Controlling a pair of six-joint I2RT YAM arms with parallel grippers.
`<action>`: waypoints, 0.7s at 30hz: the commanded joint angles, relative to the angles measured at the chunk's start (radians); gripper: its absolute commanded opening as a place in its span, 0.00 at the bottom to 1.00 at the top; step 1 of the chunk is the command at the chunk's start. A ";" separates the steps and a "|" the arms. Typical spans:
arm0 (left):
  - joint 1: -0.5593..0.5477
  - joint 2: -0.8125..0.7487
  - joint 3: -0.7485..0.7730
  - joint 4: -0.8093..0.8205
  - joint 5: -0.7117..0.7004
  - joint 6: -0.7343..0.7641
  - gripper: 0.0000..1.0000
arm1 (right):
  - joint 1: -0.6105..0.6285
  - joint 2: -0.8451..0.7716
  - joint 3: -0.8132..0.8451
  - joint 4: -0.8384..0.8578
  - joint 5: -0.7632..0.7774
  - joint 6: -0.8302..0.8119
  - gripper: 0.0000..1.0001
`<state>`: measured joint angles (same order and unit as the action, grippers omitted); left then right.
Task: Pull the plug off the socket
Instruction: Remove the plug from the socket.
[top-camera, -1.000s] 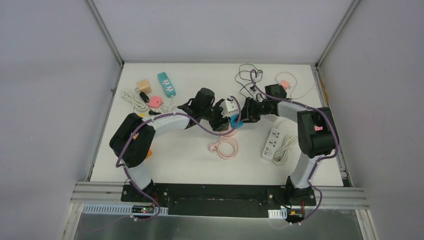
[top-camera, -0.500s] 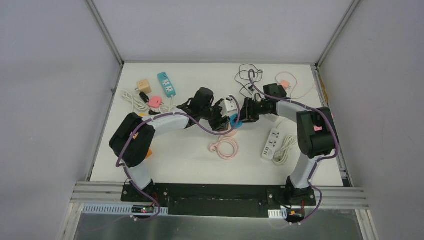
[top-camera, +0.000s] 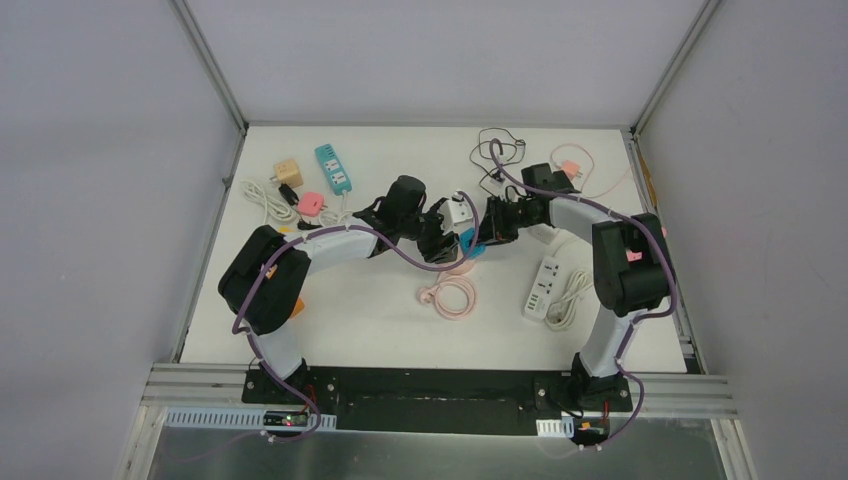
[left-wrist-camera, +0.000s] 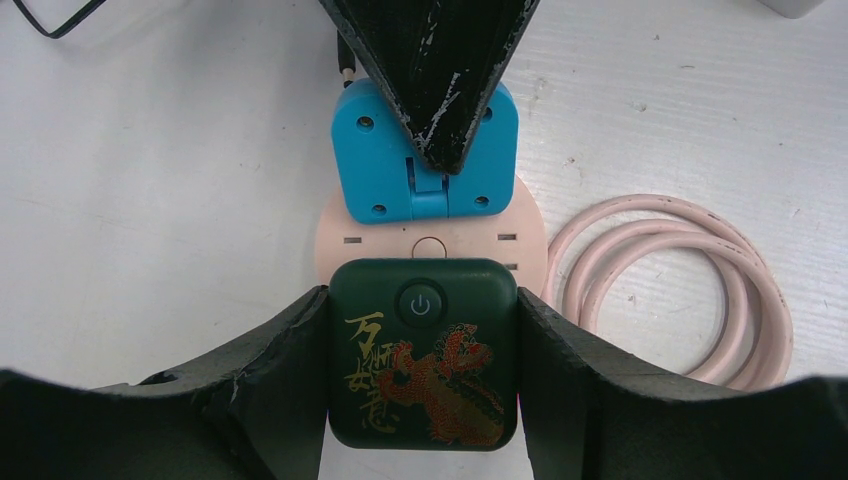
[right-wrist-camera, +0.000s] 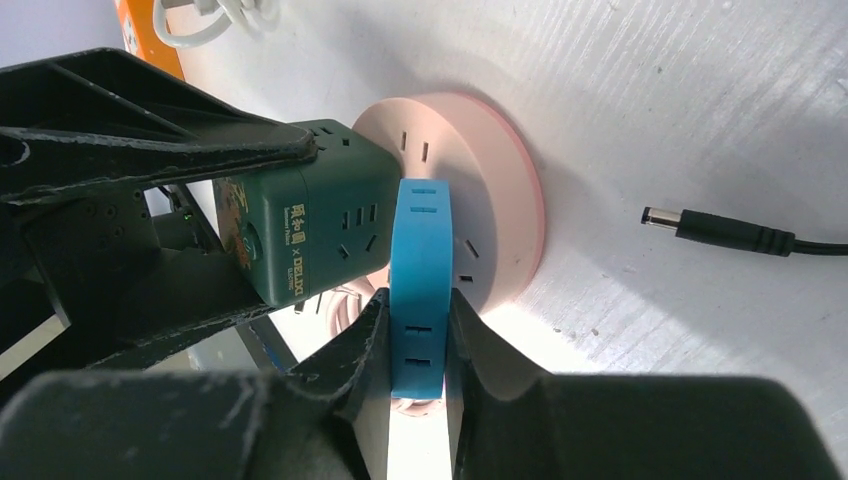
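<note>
Top external view first: almost nothing has moved in the last second. On the left, the left jaws are shut tight on the green cube (left-wrist-camera: 423, 365), one finger on each side. The cube sits on the round pink socket (left-wrist-camera: 470, 245), which rests on the white counter (left-wrist-camera: 150, 200). Next comes the blue plug (left-wrist-camera: 375, 170). It is in the same spot as before, still pressed on the pink socket, so it has not come out yet. Then come the right jaws, clamped on the plug's two wide faces at its outer end. The right arm (top-camera: 575, 215) has only slid a tiny bit to the left. I think the real pull has not started, or the plug is stuck hard. The plug is a flat block. Its narrow back faces away from the socket. Its long side runs along the socket's face and out past the rim, toward the right jaws.
</note>
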<state>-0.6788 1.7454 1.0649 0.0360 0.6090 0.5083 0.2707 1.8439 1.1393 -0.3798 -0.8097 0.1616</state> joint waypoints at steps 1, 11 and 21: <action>0.001 0.012 -0.030 -0.062 0.025 -0.016 0.00 | 0.015 -0.022 0.026 -0.033 -0.016 -0.111 0.00; 0.002 0.015 -0.027 -0.073 0.041 -0.004 0.00 | -0.036 0.006 -0.014 0.076 -0.042 0.069 0.00; 0.003 0.016 -0.024 -0.079 0.046 -0.001 0.00 | -0.056 0.018 -0.040 0.088 0.038 0.115 0.00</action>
<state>-0.6788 1.7462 1.0649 0.0376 0.6163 0.5079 0.2279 1.8511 1.0935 -0.3183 -0.8318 0.2909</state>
